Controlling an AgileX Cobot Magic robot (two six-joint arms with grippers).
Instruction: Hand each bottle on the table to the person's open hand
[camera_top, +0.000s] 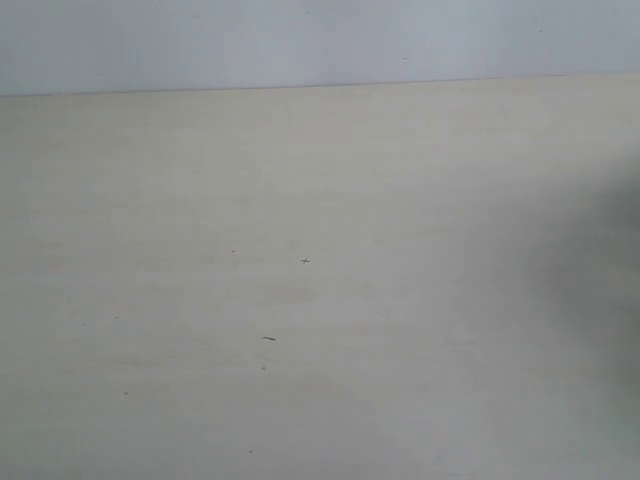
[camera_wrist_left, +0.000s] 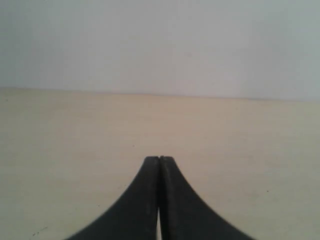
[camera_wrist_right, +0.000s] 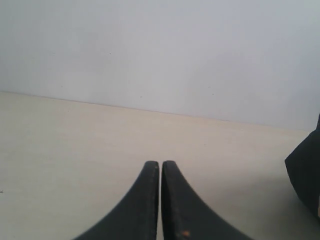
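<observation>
Bottles: none on worktop (camera_top: 320, 300) | open hand: unseen | left jaws, right jaws: together, empty | task likely done

The tabletop (camera_top: 300, 180) is broad, flat and pale cream-beige with faint horizontal grain. It fills the frame below its straight far edge near the top. A few tiny dark specks (camera_top: 305, 261) dot it just left of centre, and a dim shadow (camera_top: 600, 270) greys its right side.

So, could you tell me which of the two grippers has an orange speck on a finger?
The right gripper: an orange speck shows on one finger; the left gripper is plain black.
</observation>
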